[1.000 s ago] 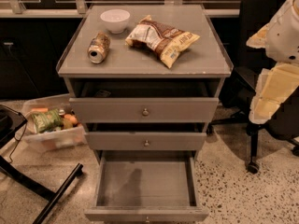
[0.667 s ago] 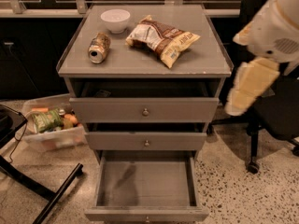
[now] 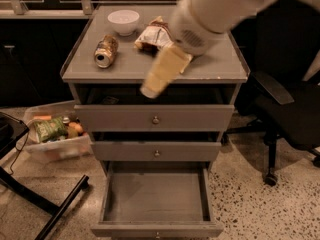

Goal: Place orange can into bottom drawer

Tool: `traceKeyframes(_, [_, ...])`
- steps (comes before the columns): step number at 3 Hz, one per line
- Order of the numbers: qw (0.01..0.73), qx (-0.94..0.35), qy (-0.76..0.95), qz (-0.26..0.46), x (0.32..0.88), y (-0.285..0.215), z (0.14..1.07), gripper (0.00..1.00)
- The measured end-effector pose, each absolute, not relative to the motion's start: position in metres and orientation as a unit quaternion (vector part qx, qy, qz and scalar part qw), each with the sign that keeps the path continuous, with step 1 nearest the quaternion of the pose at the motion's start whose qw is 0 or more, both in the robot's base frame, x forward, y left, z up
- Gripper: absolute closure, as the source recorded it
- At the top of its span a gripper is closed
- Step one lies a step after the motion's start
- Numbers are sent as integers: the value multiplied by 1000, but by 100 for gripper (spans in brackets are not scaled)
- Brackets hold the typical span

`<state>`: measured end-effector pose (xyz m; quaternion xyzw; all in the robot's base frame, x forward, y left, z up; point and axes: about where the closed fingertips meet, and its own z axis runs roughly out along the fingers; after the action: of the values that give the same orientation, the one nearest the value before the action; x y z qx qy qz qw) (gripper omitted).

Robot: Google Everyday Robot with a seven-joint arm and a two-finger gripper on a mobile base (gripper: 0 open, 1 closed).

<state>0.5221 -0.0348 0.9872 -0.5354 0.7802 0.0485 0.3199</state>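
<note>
Cabinet (image 3: 235, 66) taken as reference. Orange can (image 3: 106, 51) lies on its side on the left part of the cabinet top, silver end toward the front edge, just in front of the white bowl (image 3: 123, 21) at the back. Snack bag (image 3: 151, 34) sits right of the can, partly hidden by the arm (image 3: 220, 9), which reaches in from the upper right over the cabinet top. Gripper (image 3: 152, 86) hangs at the cabinet's front edge near the middle, tip over the dark gap above the top drawer (image 3: 155, 119); blurred, so whether it is open or closed: cannot tell. Nothing seen in its grasp; well apart from the can. Bottom drawer (image 3: 155, 199) is pulled out, bare grey floor showing. Middle drawer (image 3: 156, 151) slightly open. Plastic bin (image 3: 55, 134) on the floor left of the cabinet; office chair (image 3: 285, 109) to its right.
</note>
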Motion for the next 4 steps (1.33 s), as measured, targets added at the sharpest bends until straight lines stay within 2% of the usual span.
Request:
traceKeyframes(1, [358,-498,788,58,537,-22,1003,0])
traceKeyframes(2, [358,-497,788,58,537,-22,1003,0])
traceKeyframes(4, [400,-416,808,116,599,13,976,0])
